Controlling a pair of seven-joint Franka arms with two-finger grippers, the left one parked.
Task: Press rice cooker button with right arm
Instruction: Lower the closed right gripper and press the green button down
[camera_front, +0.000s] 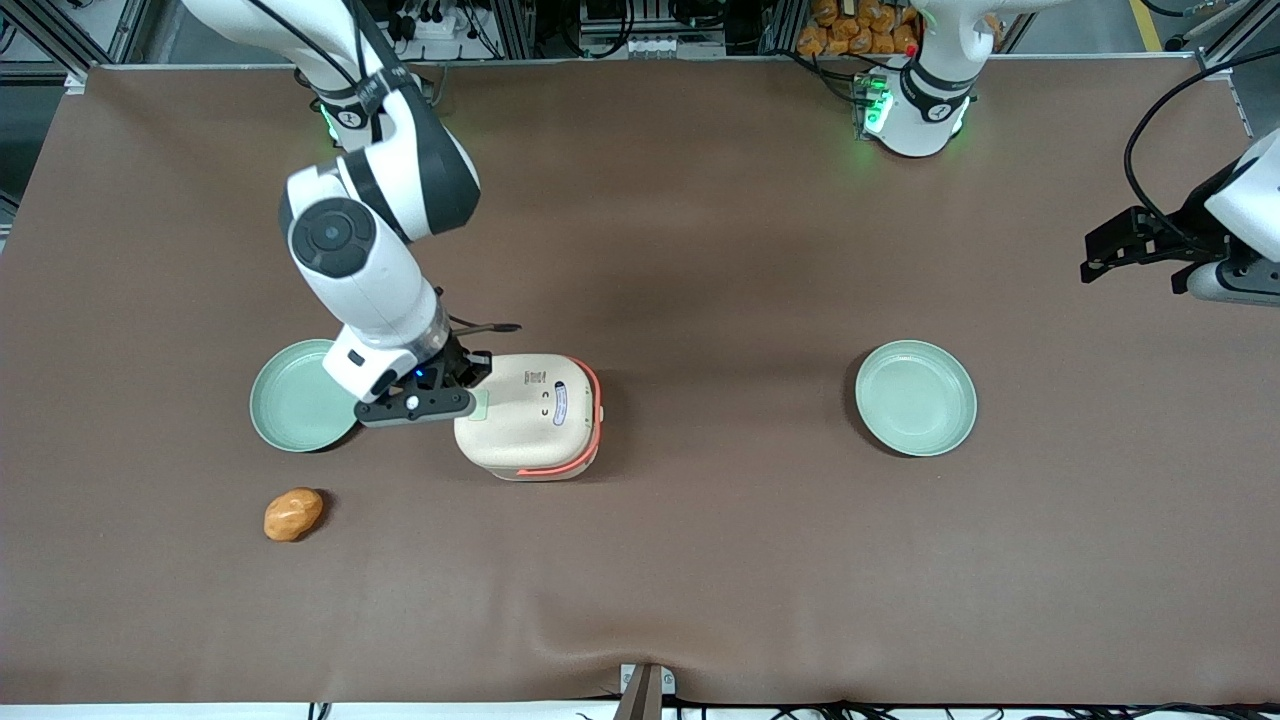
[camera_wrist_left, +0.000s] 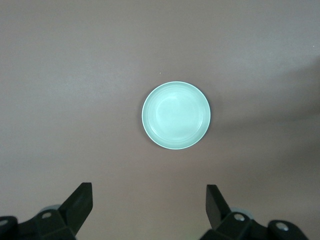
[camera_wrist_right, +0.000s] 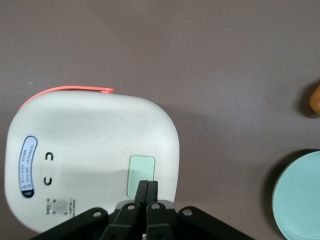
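The cream-white rice cooker with coral-orange trim stands lid shut near the table's middle; it also shows in the right wrist view. Its pale mint-green button lies flush in the lid, on the edge toward the working arm's end; in the front view the button peeks out beside the gripper. My right gripper is shut and empty, its fingertips over the button's edge; whether they touch it I cannot tell. In the front view the gripper hangs over that edge of the cooker.
A mint-green plate lies beside the cooker toward the working arm's end, partly under the arm; it also shows in the right wrist view. An orange bread roll lies nearer the front camera. Another mint-green plate lies toward the parked arm's end.
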